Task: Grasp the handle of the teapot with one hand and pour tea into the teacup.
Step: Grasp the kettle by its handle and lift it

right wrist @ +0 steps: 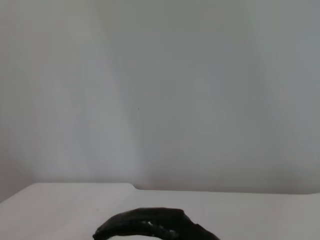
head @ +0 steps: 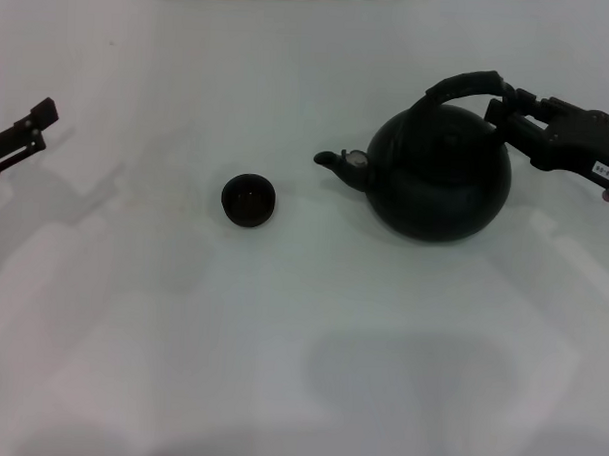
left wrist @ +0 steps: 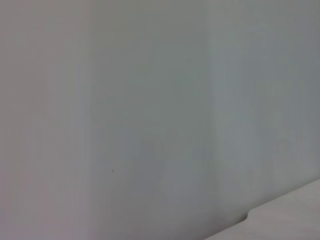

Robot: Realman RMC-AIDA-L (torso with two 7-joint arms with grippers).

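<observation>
Teapot [head: 441, 178] sits at about three o'clock on the white bench [head: 280, 367] in the head view, upright, its short curved spout [head: 339, 163] pointing toward nine o'clock and carrying a small silvery spot. The handle [head: 468, 86] arches over the round body as a thick black hoop with a wrapped, slightly lumpy look. The right claw [head: 501, 103] reaches in from the three o'clock edge and meets the handle at its far right end, up near the top of the arch; the fingers are still open around the hoop there, with the dark forearm trailing off toward the edge. In the right wrist view only a curved black piece of the handle [right wrist: 150, 225] shows low in the picture, against a pale wall and the white bench surface.

The teacup [head: 249, 200] stands apart from the teapot, out at nine o'clock from the spout tip, with bare bench between them. It is a tiny round black cup without a handle, matte like the pot and far smaller.

The left claw [head: 28, 128] hangs at the nine o'clock edge, well away from both cup and pot, holding nothing; whether its fingers are wide or narrow I cannot tell. The left wrist view shows only plain pale surface
</observation>
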